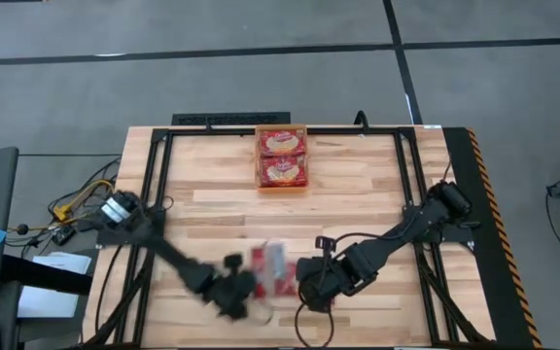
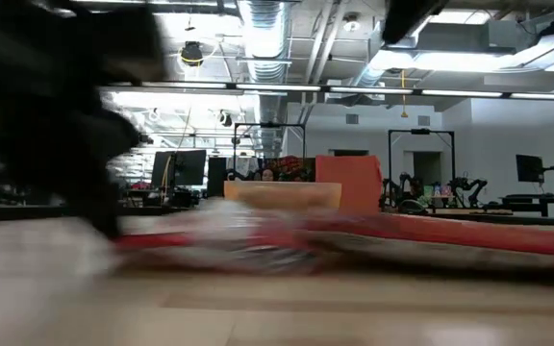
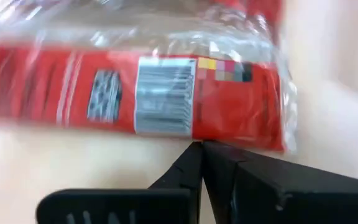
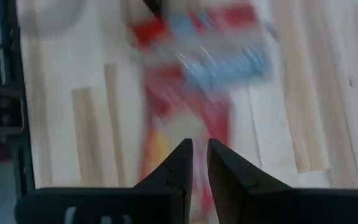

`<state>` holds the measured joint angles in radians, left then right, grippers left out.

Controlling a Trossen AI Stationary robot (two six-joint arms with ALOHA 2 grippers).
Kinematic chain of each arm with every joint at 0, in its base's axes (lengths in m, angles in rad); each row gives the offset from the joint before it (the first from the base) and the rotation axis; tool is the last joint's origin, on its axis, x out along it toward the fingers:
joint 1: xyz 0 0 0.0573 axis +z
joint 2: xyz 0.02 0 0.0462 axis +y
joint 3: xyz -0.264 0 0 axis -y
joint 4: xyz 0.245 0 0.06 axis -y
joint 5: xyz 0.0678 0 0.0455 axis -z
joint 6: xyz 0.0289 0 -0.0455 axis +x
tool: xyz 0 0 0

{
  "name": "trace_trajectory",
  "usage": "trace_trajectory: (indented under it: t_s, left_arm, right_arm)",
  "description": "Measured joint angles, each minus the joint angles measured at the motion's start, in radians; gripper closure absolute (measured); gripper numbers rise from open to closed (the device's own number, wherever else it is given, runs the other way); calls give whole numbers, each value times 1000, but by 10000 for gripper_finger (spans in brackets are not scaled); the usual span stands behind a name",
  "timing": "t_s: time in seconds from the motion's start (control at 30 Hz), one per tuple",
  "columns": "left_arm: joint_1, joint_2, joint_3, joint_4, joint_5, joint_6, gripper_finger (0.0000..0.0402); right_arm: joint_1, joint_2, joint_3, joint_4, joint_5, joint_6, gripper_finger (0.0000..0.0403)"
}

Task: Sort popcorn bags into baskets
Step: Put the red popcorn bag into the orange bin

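Note:
Red popcorn bags (image 1: pixel 273 270) lie near the table's near edge, between my two grippers. In the left wrist view one bag (image 3: pixel 135 93) shows a white barcode panel under a clear, shiny wrapper. My left gripper (image 1: pixel 238 291) is just left of them and shut on that bag. My right gripper (image 1: pixel 309 284) is just right of them, its fingers (image 4: pixel 200 147) all but together over a blurred red bag (image 4: pixel 197 68); it does not touch the bag. The orange basket (image 1: pixel 282 186) stands at the far edge with two bags (image 1: pixel 282 156) lying flat inside. My left gripper (image 3: pixel 202 145) meets the barcode bag at its long edge (image 3: pixel 229 138), near the end with the colour squares. The two shut fingertips point steeply down at the table and across that edge. Whether they pinch the wrapper or the bag itself does not show. The bag lies flat.
Black frame rails (image 1: pixel 154 194) run along the table's left and right sides and its far edge. Bare wood (image 1: pixel 222 204) lies between the bags and the basket. Cables and equipment (image 1: pixel 76 209) sit off the table's left side.

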<state>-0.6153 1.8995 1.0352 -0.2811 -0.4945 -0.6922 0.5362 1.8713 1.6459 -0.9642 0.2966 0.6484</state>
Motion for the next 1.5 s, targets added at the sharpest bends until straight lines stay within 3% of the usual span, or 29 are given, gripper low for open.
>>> trace_trajectory:
  t_s: [0.1, 0.27, 0.37, 0.57, 0.77, 0.93, 1.17, 1.5]
  left_arm:
    - [112, -3, -1, 60, -7, 87, 401]
    - [239, -40, 17, 5, 180, 116, 401]
    - [250, -99, 4, -61, 202, 113, 401]
    - [168, -293, 5, -256, 70, 111, 401]
    - [56, -474, 6, -446, -95, -82, 401]
    - [-17, -531, 6, -505, -256, -222, 389]
    - [-59, -522, 6, -581, -250, -324, 346]
    - [-59, -523, 6, -634, -252, -392, 307]
  right_arm:
    - [-24, 0, 0, 17, 28, 16, 324]
    - [-73, 0, 0, 15, 25, 40, 278]
    - [-92, 0, -28, 66, 27, -38, 234]
    - [-70, 0, -153, 164, 17, -449, 171]
    - [-131, 1, -278, 219, -61, -631, 167]
    - [-173, 1, -352, 366, -93, -775, 164]
    - [-228, 1, -362, 400, -134, -928, 163]
    - [-240, 54, -362, 414, -179, -976, 163]
